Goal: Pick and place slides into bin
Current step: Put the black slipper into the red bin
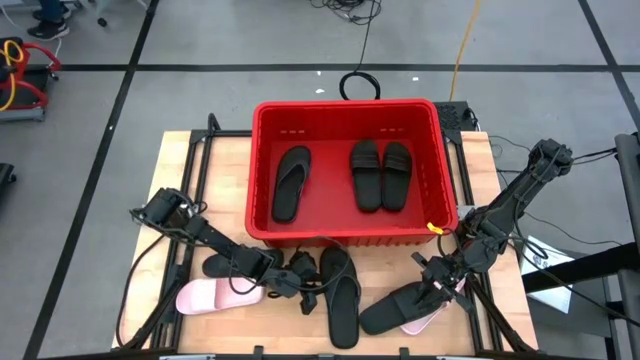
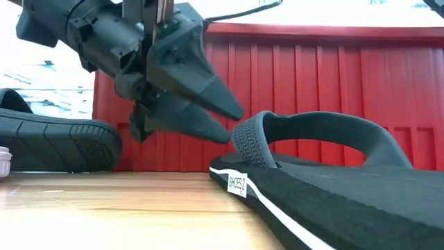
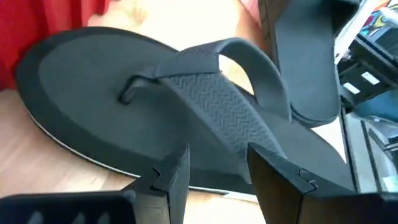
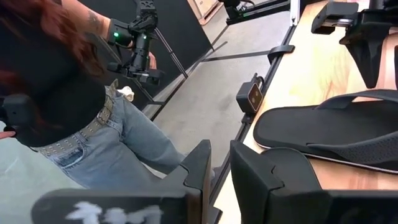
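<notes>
- Evidently caught at the pick step: found the left end effector (image 3: 214,183) low over the front of the desk (image 1: 180,170), poised above a black thong slide (image 3: 112,124)
- Saw its fingers (image 3: 171,183) spread apart, one on each side of the ribbed strap and closed on nothing; could not tell whether either touched the strap
- Met the same end effector in the low view, tips angled down to the strap's near side, at it or just beside it
- Counted three black slides lying in the red bin (image 1: 345,115): one thong slide (image 1: 291,183) and two wide-strap slides (image 1: 366,172) side by side
- Noted more on the desk in front of the bin: a pink slide (image 1: 205,296) towards the left, and another black slide (image 1: 395,308) towards the right with a pale one partly under it
- Placed the right end effector (image 4: 221,174) near the bin's front right corner, fingers narrowly parted and holding nothing, looking past the desk edge at a person in jeans (image 4: 118,143)
- Judged the next move as: lower a touch, pinch the strap, lift the thong slide clear of its close neighbour, carry it over the thick rim and let go inside
- Expected the slide to dangle from the soft strap, so called for a high enough lift before crossing the rim
</notes>
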